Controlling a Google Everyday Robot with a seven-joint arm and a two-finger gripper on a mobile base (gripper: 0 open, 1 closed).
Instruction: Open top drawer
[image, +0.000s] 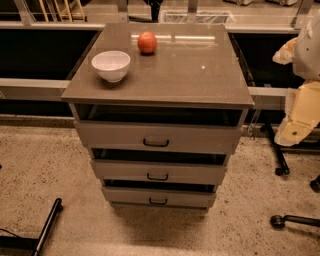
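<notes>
The top drawer (200, 139) is the widest of three grey-brown drawers in a cabinet at the centre of the camera view. Its flat front carries a small dark bar handle (156, 143) in the middle. A dark gap shows between its front and the cabinet's top slab. My arm, white and cream, comes in at the right edge, with the gripper (292, 131) at its lower end. The gripper is to the right of the cabinet, higher than the top drawer and apart from it. It holds nothing that I can see.
A white bowl (111, 65) and a red-orange round fruit (147, 42) sit on the cabinet top (190, 75). The middle drawer (200, 173) and bottom drawer (190, 198) lie below. Black wheeled chair legs (280, 165) stand at right, and a black bar (47, 225) lies on the floor at lower left.
</notes>
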